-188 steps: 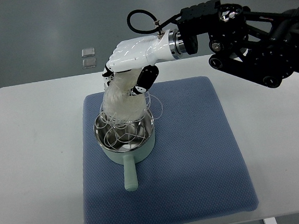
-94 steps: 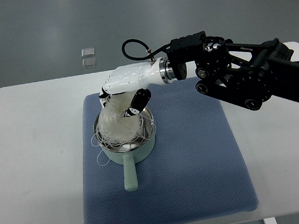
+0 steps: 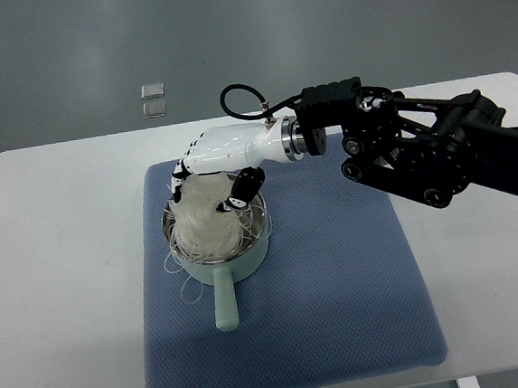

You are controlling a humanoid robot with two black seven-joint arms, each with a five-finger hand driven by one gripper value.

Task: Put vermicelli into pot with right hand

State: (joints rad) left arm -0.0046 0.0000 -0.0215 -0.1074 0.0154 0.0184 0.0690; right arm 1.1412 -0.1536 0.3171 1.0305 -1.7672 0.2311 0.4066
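A pale green pot (image 3: 222, 268) with a steel inside stands on the left part of a blue mat (image 3: 340, 296), its handle pointing toward me. A white bundle of vermicelli (image 3: 207, 221) fills the pot, and loose strands hang over the left rim. My right hand (image 3: 211, 182), white with dark finger joints, hovers just above the pot. Its fingers (image 3: 181, 176) and thumb (image 3: 239, 188) are closed on the top of the bundle. The black right arm (image 3: 418, 148) reaches in from the right edge. No left arm shows.
The mat lies on a white table (image 3: 57, 266). Grey floor lies beyond the table's far edge, with two small clear squares (image 3: 153, 98) on it. A cable loop (image 3: 237, 100) rises from the wrist.
My right hand has come down and to the left with the vermicelli. The bundle has sunk from hanging above the pot to resting inside it, with strands spilling over the left rim.
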